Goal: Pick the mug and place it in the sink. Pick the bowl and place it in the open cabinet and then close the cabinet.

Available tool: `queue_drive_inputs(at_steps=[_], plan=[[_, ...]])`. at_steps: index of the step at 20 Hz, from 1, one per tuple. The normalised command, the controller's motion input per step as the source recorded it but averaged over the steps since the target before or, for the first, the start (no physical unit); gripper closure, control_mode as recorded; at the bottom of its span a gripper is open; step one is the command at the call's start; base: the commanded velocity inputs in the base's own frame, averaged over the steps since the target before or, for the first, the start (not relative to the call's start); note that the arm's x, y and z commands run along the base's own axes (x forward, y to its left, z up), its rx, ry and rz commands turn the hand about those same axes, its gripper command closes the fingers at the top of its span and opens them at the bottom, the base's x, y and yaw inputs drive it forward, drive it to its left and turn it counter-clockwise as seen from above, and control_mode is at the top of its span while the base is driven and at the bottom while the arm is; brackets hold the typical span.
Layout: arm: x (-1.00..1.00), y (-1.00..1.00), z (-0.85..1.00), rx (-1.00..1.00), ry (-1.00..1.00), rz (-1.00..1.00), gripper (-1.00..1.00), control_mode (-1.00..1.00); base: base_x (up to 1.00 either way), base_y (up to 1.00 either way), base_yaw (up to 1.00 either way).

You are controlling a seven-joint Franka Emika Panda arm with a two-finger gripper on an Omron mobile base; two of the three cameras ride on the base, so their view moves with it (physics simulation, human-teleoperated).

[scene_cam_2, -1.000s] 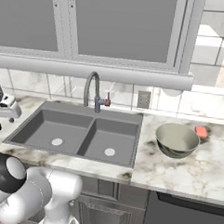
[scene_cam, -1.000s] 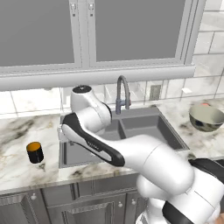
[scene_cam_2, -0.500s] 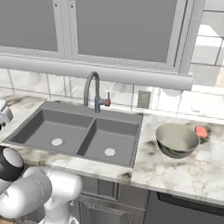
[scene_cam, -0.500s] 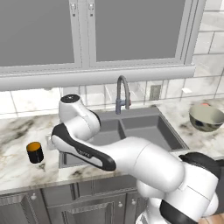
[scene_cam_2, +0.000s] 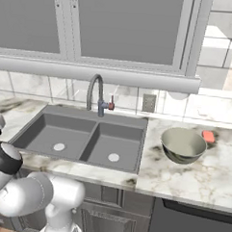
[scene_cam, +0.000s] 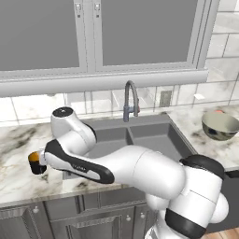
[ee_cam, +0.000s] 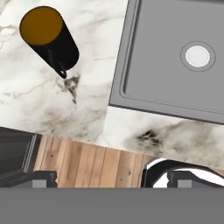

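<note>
2 pincer fingertips (ee_cam: 41, 179) stand wide apart, empty, mug (ee_cam: 50, 38) on marble beside sink (ee_cam: 175, 61).

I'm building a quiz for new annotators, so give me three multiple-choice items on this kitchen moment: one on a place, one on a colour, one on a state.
1. Where does the mug stand?
A. in the sink
B. on the counter beside the sink
C. inside the bowl

2. What colour is the mug's inside?
A. orange
B. white
C. blue

3. What is the end effector doing?
A. shut on the mug
B. shut on the bowl
C. open, holding nothing

Answers: 1 B, it sits on marble counter next to the sink. 2 A, its mouth shows orange. 3 C, fingertips stand apart, clear of the mug; the bowl rests across the sink.
</note>
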Motion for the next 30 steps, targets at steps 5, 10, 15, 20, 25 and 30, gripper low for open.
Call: queue_drive_inputs(at_steps=[5, 10, 15, 20, 25, 30], plan=[[0.0, 0.41, -0.01, 0.0, 0.0, 0.0, -1.0, -1.0, 0.0, 0.0, 0.0], [0.02, 0.38, -0.11, 0.0, 0.01, 0.0, -1.0, -1.0, 0.0, 0.0, 0.0], [0.26, 0.19, -0.24, 0.0, 0.0, 0.0, -1.0, -1.0, 0.0, 0.0, 0.0], [0.18, 0.01, -0.19, 0.0, 0.0, 0.0, -1.0, -1.0, 0.0, 0.0, 0.0], [0.3, 0.13, -0.17, 0.0, 0.0, 0.0, -1.0, -1.0, 0.0, 0.0, 0.0], [0.2, 0.25, -0.21, 0.0, 0.0, 0.0, -1.0, -1.0, 0.0, 0.0, 0.0]])
